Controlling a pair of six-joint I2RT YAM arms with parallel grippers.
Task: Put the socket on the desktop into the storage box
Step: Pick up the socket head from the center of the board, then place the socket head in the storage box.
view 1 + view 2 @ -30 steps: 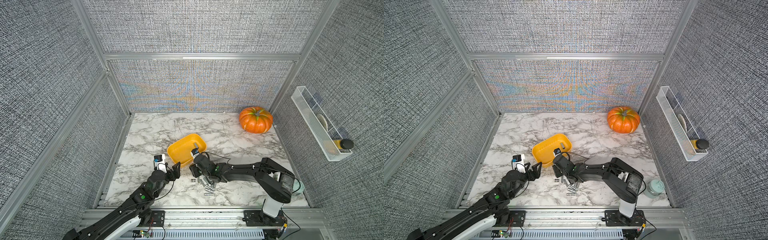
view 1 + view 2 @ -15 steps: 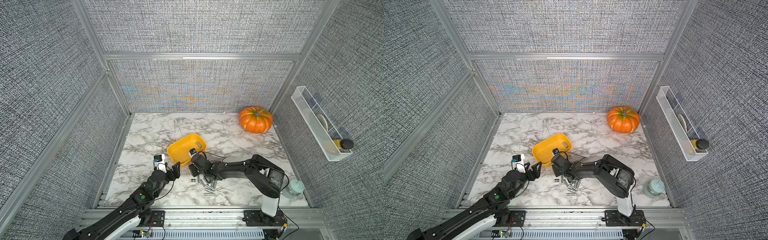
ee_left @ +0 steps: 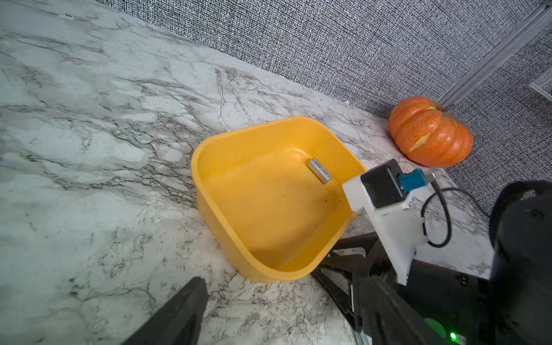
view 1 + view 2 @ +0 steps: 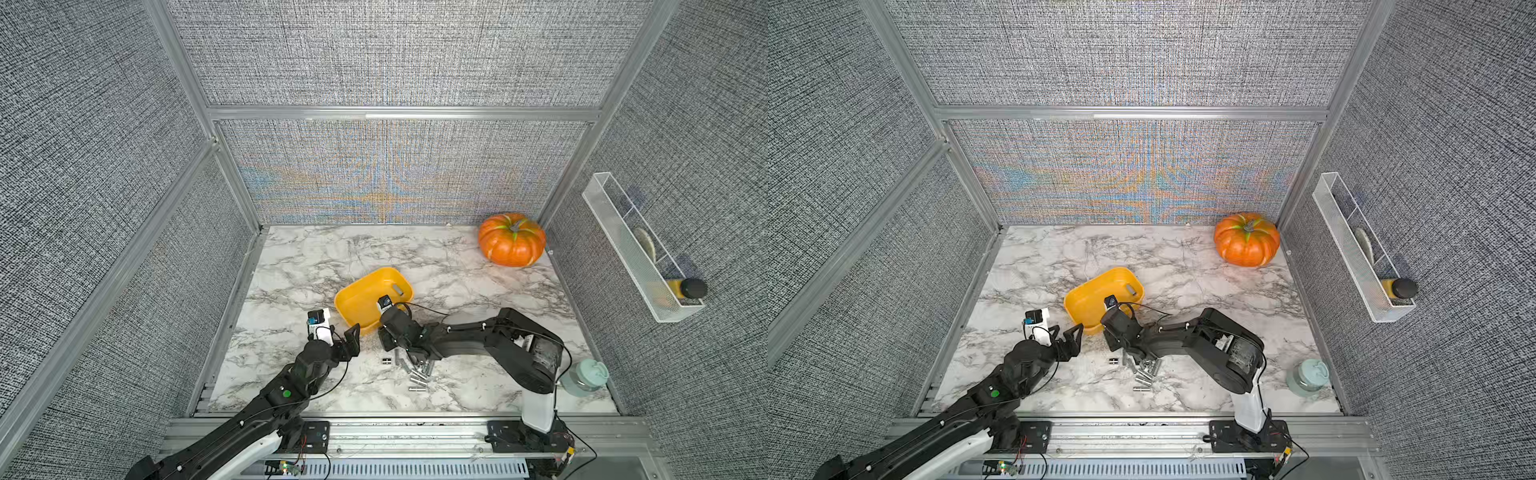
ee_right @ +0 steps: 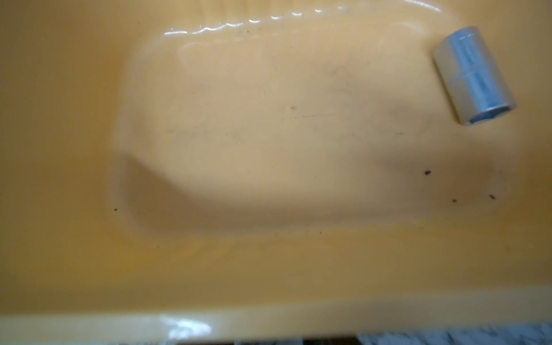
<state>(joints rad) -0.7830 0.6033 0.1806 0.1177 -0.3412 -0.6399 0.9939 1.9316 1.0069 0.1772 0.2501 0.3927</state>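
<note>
Pose, left arm point(image 4: 286, 390): reaches forward from the near-left base, forearm rising toward the centre. The left hand point(image 4: 1065, 334) hangs with jaws spread wide, nothing between them; in the left wrist view two dark fingers show at the frame edge

Pose, right arm point(image 4: 519, 353): folded, elbow high above the near-right base, forearm point(image 4: 461, 340) low and running across toward the left arm. The right hand point(image 4: 399, 340) points downward, wrist camera point(image 4: 384, 302) on top. Its jaw gap cannot be made out in any view

Both hands near each other, not touching
</note>
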